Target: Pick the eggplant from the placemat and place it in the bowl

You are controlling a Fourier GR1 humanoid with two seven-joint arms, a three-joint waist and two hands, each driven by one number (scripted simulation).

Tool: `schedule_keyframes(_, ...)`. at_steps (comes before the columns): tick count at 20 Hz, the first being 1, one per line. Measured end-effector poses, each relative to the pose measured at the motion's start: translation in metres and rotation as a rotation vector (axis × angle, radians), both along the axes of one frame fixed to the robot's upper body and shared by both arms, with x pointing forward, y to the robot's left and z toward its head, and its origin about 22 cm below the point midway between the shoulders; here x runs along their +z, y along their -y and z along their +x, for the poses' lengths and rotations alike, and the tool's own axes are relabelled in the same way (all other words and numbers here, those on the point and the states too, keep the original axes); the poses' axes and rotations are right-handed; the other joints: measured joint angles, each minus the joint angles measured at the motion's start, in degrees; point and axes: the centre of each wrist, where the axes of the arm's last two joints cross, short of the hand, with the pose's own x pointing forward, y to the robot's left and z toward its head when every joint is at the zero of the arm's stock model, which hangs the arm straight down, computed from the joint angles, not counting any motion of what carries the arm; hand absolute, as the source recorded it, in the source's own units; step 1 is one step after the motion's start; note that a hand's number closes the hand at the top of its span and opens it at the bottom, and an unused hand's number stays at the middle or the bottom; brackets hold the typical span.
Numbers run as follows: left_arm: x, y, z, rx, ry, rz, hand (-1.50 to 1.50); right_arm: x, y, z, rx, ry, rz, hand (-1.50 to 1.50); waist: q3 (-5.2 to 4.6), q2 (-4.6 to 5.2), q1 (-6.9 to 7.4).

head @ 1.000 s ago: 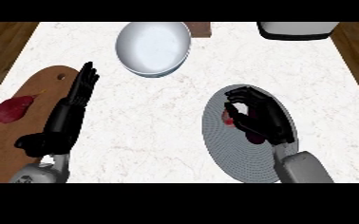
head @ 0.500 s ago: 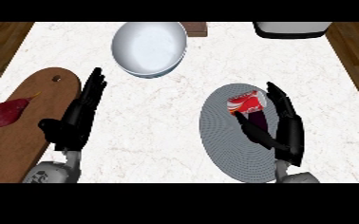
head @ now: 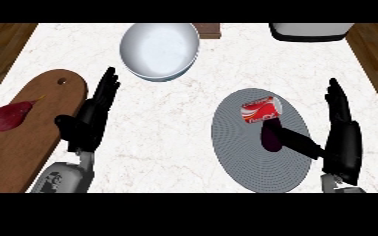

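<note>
The dark purple eggplant [head: 270, 137] lies on the round grey placemat [head: 251, 167], just below a red can [head: 259, 111] on the same mat. My right hand [head: 342, 136] stands at the mat's right edge, open with its fingers straight up. Its thumb reaches left and ends against the eggplant. The white bowl [head: 160, 50] sits at the back, left of centre, with nothing in it. My left hand [head: 90, 118] is open and rests beside the wooden board, fingers pointing toward the bowl.
A wooden cutting board [head: 38, 130] lies at the left with a red item [head: 13, 115] on it. A white appliance [head: 307, 31] stands at the back right. A small brown block [head: 209, 29] sits behind the bowl.
My right hand has opened and slid right, off the placemat, uncovering the can and the eggplant. My left hand has shifted slightly right.
</note>
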Motion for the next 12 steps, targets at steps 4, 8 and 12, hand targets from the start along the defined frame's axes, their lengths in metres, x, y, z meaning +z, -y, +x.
schedule_keyframes(4, -0.003, 0.004, -0.003, -0.006, -0.004, -0.003, 0.00, 0.031, 0.006, 0.008, 0.011, -0.115, 0.006, -1.50, 0.02, 0.03, 0.35)
schedule_keyframes(8, 0.002, 0.002, -0.003, -0.010, -0.002, 0.002, 0.00, 0.046, 0.010, 0.018, 0.035, -0.267, 0.021, -1.50, 0.05, 0.07, 0.71)
schedule_keyframes(12, 0.002, 0.003, -0.007, -0.010, -0.005, -0.002, 0.00, 0.050, 0.010, 0.030, 0.069, -0.406, 0.042, -1.50, 0.08, 0.12, 0.90)
